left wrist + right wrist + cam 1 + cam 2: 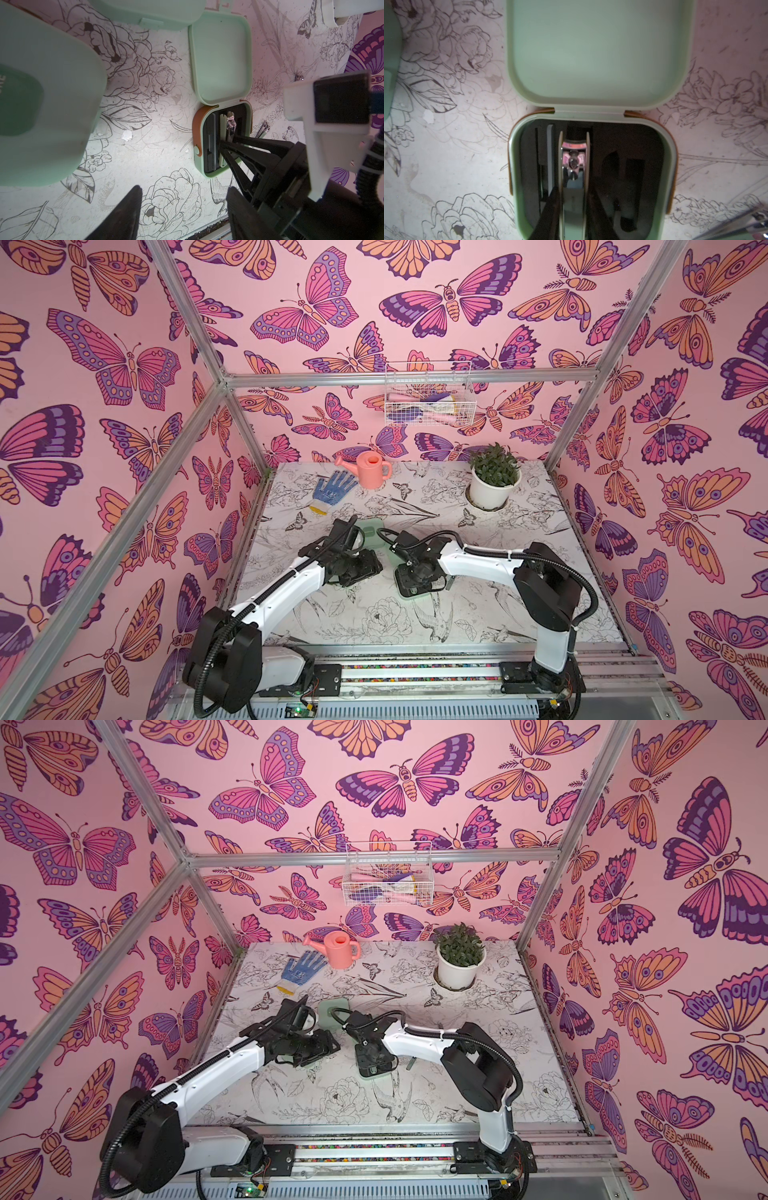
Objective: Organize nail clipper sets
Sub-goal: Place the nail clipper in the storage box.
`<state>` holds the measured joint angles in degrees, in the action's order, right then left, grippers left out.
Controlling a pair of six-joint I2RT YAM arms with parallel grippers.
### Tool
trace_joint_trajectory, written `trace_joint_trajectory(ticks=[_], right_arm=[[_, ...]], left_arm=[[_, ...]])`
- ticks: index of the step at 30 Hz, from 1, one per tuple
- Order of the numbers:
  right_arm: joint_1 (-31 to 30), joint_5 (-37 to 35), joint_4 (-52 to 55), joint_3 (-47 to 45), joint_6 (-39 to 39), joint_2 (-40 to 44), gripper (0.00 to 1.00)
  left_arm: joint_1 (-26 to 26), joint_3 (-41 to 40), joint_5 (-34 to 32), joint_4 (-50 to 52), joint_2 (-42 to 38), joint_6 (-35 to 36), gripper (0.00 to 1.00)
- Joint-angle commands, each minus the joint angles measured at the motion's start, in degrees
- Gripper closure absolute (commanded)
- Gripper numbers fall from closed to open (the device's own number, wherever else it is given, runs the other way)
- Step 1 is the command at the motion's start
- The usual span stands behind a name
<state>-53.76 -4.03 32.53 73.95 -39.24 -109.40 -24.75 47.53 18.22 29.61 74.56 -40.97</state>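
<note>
Open case [671, 166] on table [446, 166], lid [598, 52] laid back flat, hinge between. Black tray [623, 166] in base. Gripper [574, 194] fingers [550, 212] clamp clipper [574, 162] from both sides, lengthwise in the tray. Second clipper [737, 226] on table just beside case, blurred. Another case [390, 62] partly visible, apart.

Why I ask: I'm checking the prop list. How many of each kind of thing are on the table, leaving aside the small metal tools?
Green cases: 3 (one open, two shut)
Blue glove: 1
Pink watering can: 1
Potted plant: 1
Total: 6
</note>
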Motion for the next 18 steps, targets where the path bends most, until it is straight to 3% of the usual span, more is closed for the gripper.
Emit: trace_joint_trajectory(ticks=[1, 18], right_arm=[[-0.21, -0.42, 0.51, -0.74, -1.54, -0.58, 0.82], [-0.21, 0.21, 0.42, -0.33, -2.41, -3.41, 0.82]], left_arm=[[0.41, -1.03, 0.68, -0.07, -1.09, 0.87, 0.33], [0.46, -1.20, 0.93, -0.08, -1.12, 0.85, 0.33]])
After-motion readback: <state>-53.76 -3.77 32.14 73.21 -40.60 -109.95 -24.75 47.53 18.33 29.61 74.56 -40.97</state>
